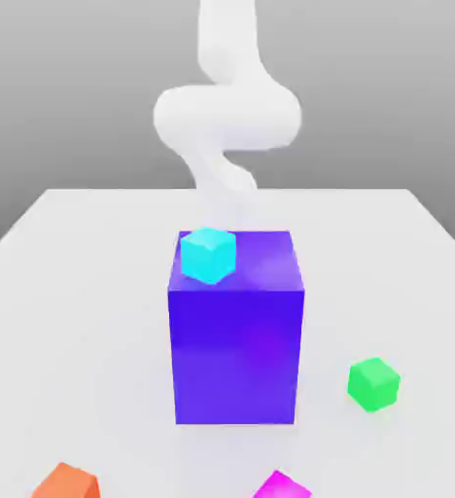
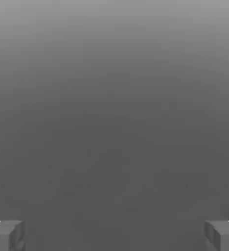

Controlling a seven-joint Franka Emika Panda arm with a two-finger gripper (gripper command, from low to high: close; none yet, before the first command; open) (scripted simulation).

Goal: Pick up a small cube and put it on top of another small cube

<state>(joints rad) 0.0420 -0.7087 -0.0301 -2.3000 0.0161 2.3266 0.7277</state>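
Two fingers of my claw [image 2: 114, 236] stand spread wide, with nothing between them. In the exterior view, the cyan cube [image 1: 208, 256] sits on my big blue block [image 1: 236, 355]; the green cube [image 1: 373, 385] lies to that view's right of the block.

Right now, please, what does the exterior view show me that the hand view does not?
Exterior view: the white arm, the table, the blue block, and the cyan, green, orange and magenta cubes.

Hand view: the gripper with open jaws, nothing between them.

Both: a part of the robot, and grey background.
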